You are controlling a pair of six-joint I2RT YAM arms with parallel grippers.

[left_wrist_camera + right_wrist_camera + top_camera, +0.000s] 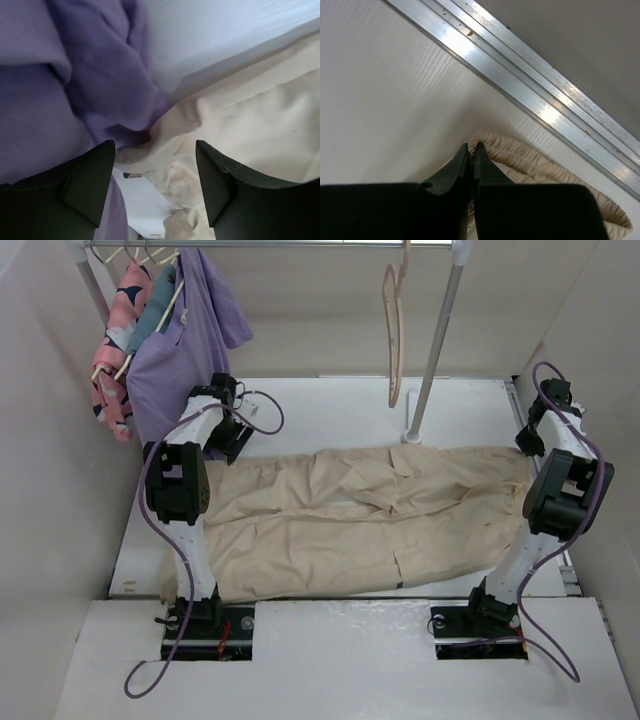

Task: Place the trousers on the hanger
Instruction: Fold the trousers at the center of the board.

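Supporting surface: white table (330,400); we log the trousers (370,510) lying flat on it, spanning nearly the whole width between the two arms.
Garment: cream and wrinkled; the waist end lies to the right and both legs run left, ending at the hem of the purple shirt (175,360).
Back of cell: a clothes rail (300,244) runs across; the hanger (395,330) hangs from it empty, right of centre, beside the upright post (435,350) and well apart from the cloth.
Handling (our judgement): light and limp, with no stiffness. It will sag and fold wherever it is unsupported, and may slide off a thin, smooth hanger frame. We would take the gathered waistband with one arm and the cuffs with the other, so it lifts as one strip.
left gripper (155,150): jaws spread wide and gripping nothing, poised over a leg cuff (165,137) that touches the purple shirt.
right gripper (471,147): jaws pressed together, tips at the waistband (520,155) near the aluminium edge strip (530,100). We cannot tell whether cloth is pinched.
Step (our judgement): securing both ends; nothing is lifted yet.
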